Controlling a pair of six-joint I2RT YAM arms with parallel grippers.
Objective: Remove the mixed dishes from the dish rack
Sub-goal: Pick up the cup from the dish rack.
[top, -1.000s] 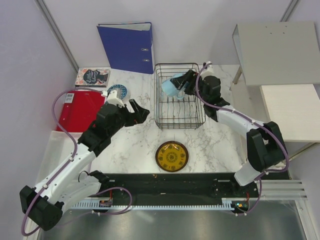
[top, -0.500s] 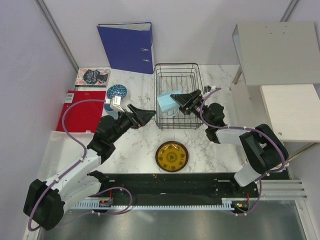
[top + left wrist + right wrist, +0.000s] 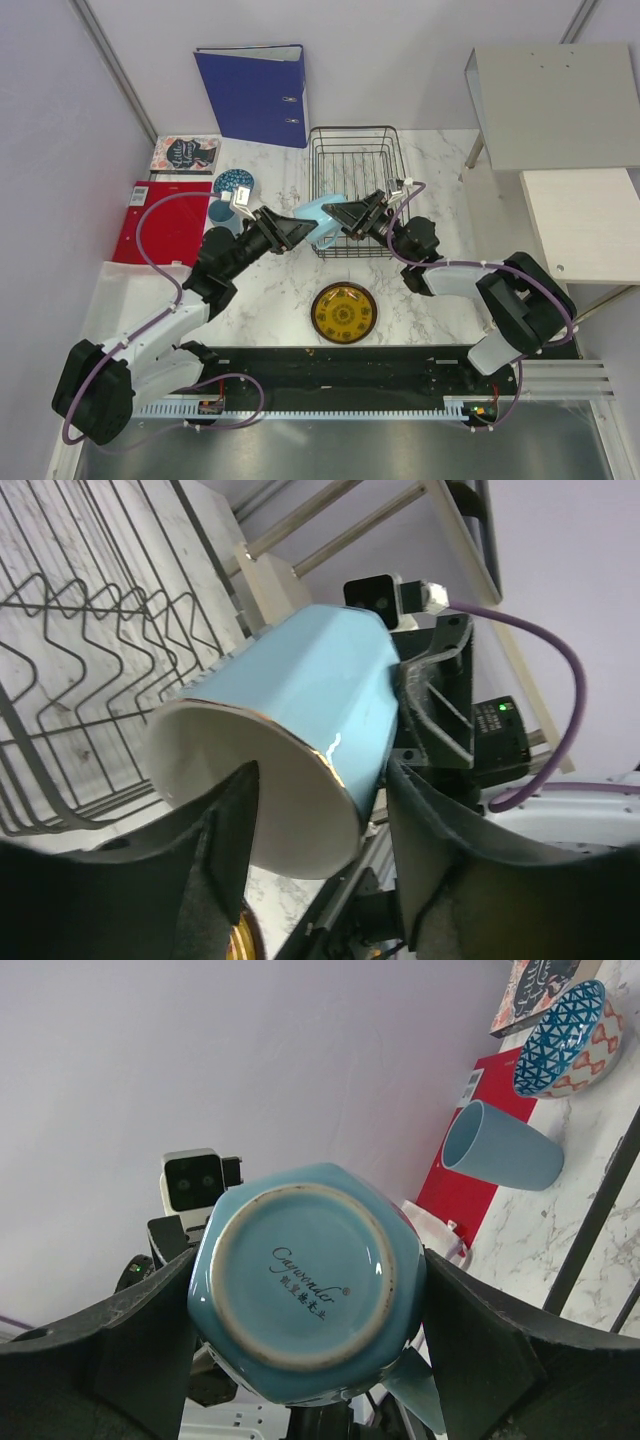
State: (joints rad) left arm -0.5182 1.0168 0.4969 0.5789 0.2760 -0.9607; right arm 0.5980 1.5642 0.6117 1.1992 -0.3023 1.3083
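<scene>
My right gripper (image 3: 340, 215) (image 3: 305, 1285) is shut on a pale blue cup (image 3: 315, 216) (image 3: 300, 1222), held on its side in the air at the front left corner of the black wire dish rack (image 3: 357, 170). My left gripper (image 3: 296, 232) (image 3: 320, 785) is open, its fingers on either side of the cup's rim wall. A second pale blue cup (image 3: 221, 212) (image 3: 500, 1147) lies beside the blue patterned bowl (image 3: 234, 183) (image 3: 562, 1040). The yellow plate (image 3: 343, 312) lies on the table in front of the rack. No red floral plate shows.
A blue ring binder (image 3: 255, 92) stands at the back. A book (image 3: 184, 154) and a red folder (image 3: 160, 222) lie at the left. A grey shelf unit (image 3: 555, 95) stands at the right. A black rail (image 3: 340, 370) runs along the near edge.
My right gripper has carried the cup out of the rack, forward and to the left. My left gripper has moved right, so its open fingers now flank the cup's rim wall.
</scene>
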